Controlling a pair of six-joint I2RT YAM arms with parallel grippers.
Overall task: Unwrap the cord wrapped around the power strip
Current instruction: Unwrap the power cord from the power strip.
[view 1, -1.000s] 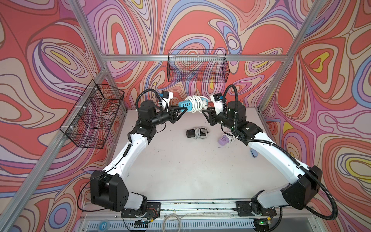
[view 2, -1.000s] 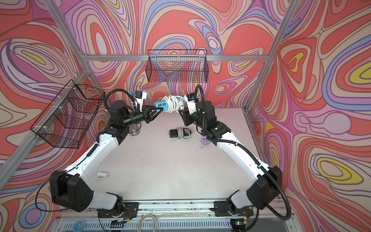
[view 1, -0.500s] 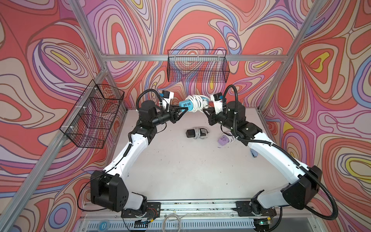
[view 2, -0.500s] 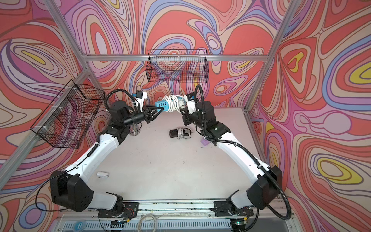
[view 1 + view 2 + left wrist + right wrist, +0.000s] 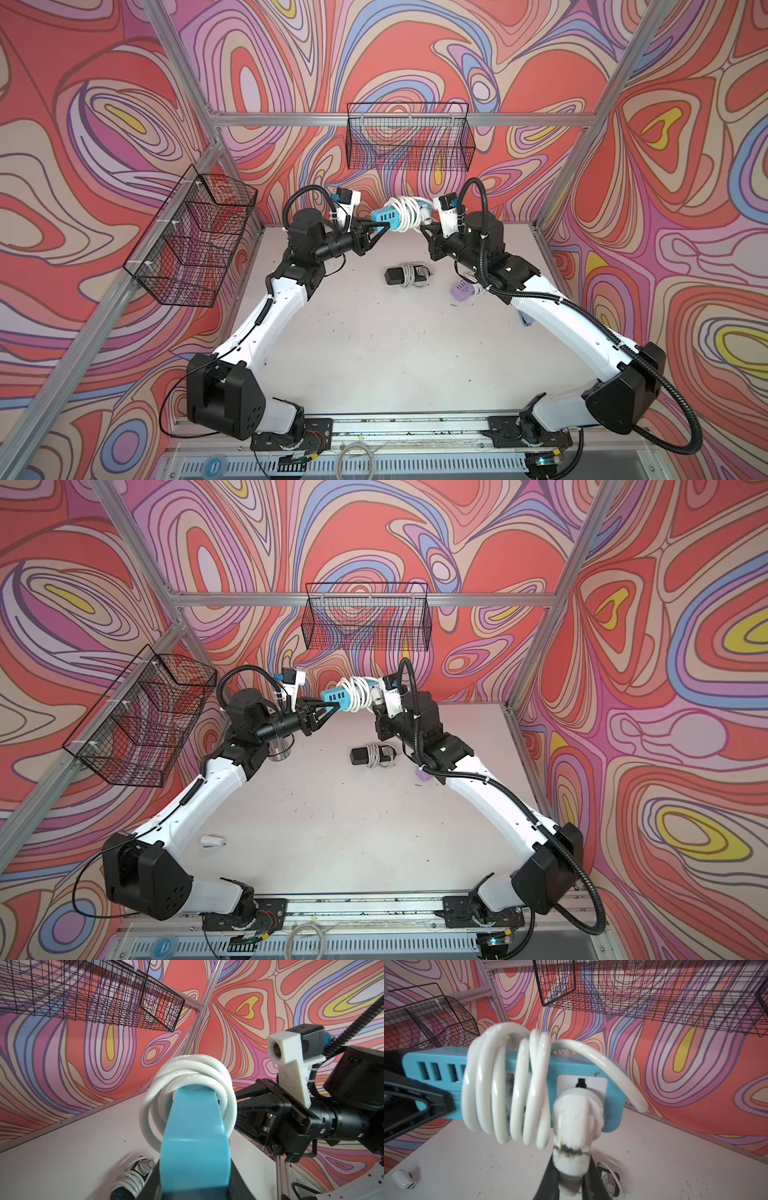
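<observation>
A blue power strip (image 5: 381, 216) with a white cord (image 5: 405, 212) coiled around its middle hangs in the air above the back of the table, seen in both top views. My left gripper (image 5: 379, 227) is shut on its USB end; the strip (image 5: 195, 1136) fills the left wrist view between the jaws. My right gripper (image 5: 572, 1178) is shut on the cord's white plug (image 5: 575, 1122), which sits in the strip's socket. Several loops of cord (image 5: 508, 1088) circle the body, and one strand arches over to the far end.
A black power strip (image 5: 405, 275) wrapped in white cord lies on the table below, and a purple one (image 5: 463, 291) lies beside my right arm. Wire baskets hang on the back wall (image 5: 409, 141) and left wall (image 5: 191, 237). A metal cup (image 5: 279, 748) stands behind my left arm.
My right gripper has closed on the white plug. The strip and both arms have stayed almost in place.
</observation>
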